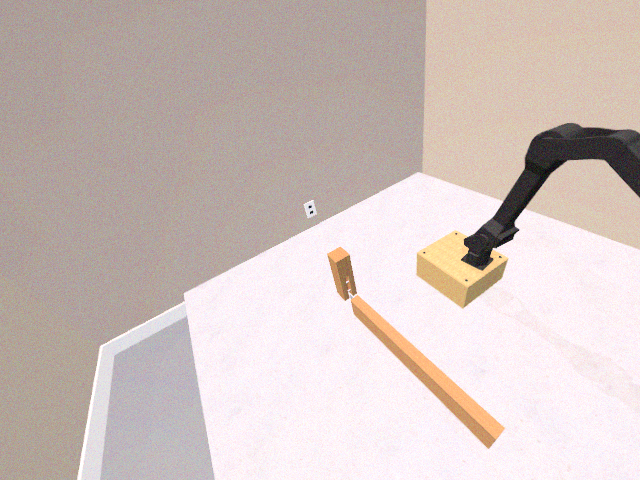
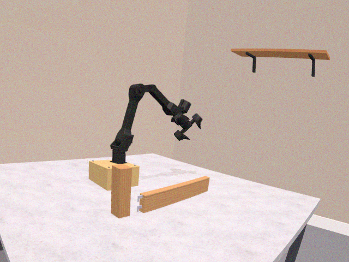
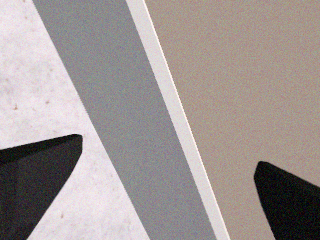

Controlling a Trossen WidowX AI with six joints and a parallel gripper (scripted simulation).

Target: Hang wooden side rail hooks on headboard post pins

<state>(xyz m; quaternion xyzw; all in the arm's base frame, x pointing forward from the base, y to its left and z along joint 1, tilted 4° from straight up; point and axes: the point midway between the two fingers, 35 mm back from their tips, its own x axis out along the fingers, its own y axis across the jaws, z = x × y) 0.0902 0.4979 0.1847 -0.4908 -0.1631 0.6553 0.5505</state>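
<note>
The wooden side rail (image 1: 424, 365) (image 2: 174, 194) stands on its long narrow edge on the table, its hooked end close to the headboard post (image 1: 338, 268) (image 2: 120, 191). The post stands upright. In the exterior view, an upper steel hook (image 2: 139, 197) and a lower steel hook (image 2: 139, 208) point down, with a gap between them and the post. The post's slot faces the rail in the top view; its pins are too small to make out clearly. My gripper (image 2: 194, 133) (image 3: 168, 156) is open and empty, high above the table and well away from rail and post. It is outside the top view.
The arm stands on a pale wooden block (image 1: 444, 263) (image 2: 100, 174) behind the post as seen in the exterior view. A wall shelf (image 2: 281, 53) hangs at the upper right. The table's edge, the floor (image 3: 107, 100) and a wall show in the wrist view.
</note>
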